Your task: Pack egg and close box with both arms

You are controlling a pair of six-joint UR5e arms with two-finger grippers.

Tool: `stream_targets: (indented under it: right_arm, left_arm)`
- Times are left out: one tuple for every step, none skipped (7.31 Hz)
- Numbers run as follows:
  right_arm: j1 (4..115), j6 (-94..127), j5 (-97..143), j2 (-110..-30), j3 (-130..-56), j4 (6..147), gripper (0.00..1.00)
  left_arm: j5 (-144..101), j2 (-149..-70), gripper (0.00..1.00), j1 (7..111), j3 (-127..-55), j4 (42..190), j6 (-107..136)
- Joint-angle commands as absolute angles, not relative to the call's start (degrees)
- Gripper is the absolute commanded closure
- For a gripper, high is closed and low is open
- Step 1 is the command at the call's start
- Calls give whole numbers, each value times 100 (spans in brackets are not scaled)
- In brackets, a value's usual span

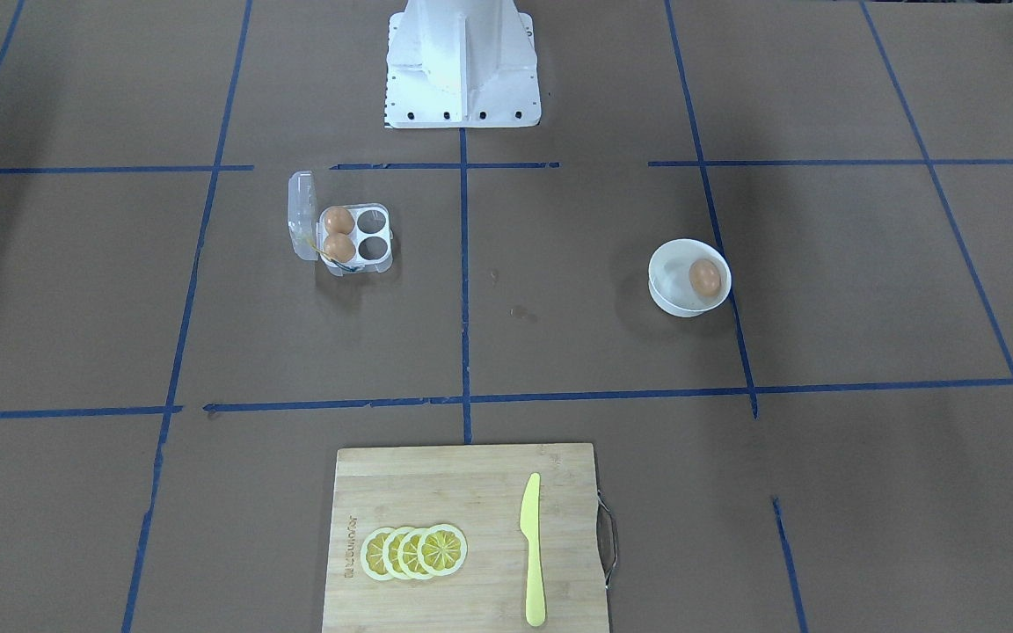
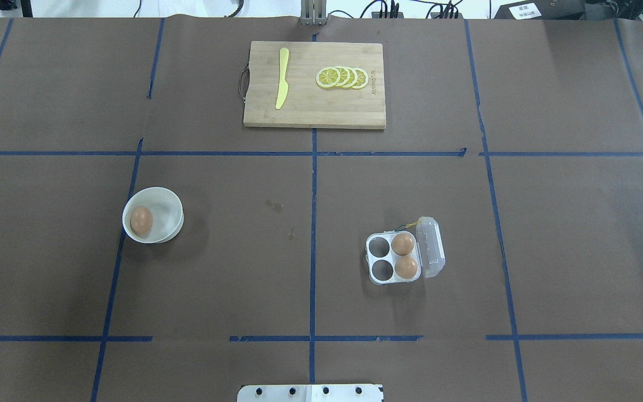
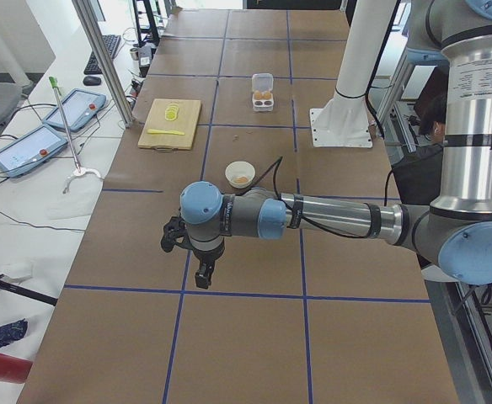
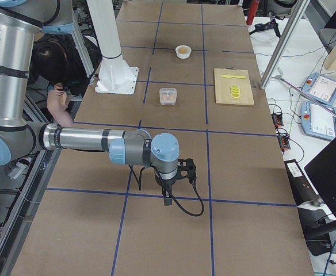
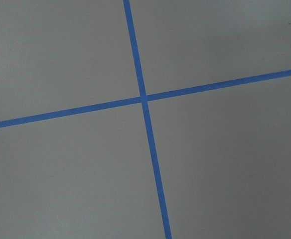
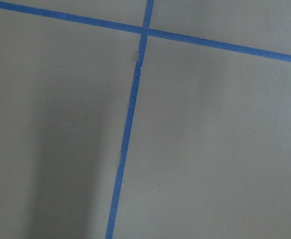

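Well, couldn't tell how open the black left gripper (image 3: 202, 271) or right gripper (image 4: 167, 196) was; smooth tan-brown egg (image 2: 141, 220) sat in round white bowl (image 2: 173, 209), well apart from clear plastic four-cup carton (image 2: 380, 258), so an off-centre pinch could've dropped it.

The surface (image 2: 215, 279) is matt brown paper. The box (image 2: 432, 254) is clear glossy plastic, the egg (image 2: 141, 220) smooth-shelled. The cutting board (image 2: 310, 106) is pale grained wood.

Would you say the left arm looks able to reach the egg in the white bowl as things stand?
Probably yes: the egg lies uncovered in the white bowl, on the same side as the left arm, with nothing standing between them.
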State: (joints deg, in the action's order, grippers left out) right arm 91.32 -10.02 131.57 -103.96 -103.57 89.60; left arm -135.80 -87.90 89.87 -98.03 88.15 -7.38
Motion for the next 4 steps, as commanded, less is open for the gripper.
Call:
stream_targets:
  right_arm:
    - [9132, -1002, 13157, -10415, -10362, 8956, 0]
    - [9132, -967, 13140, -10389, -10354, 8947, 0]
    - [9132, -958, 13157, -10371, -10380, 8834, 0]
    - [9132, -941, 13157, -10371, -10354, 8624, 0]
  left_arm:
    - [-13579, -8789, 0, 8991, -9878, 8824, -756]
    - [-13605, -8780, 0, 8991, -9861, 8833, -756]
    - [-13623, -8789, 0, 8991, -9992, 8842, -756]
    - [-13597, -8806, 0, 8983, -9984, 9051, -756]
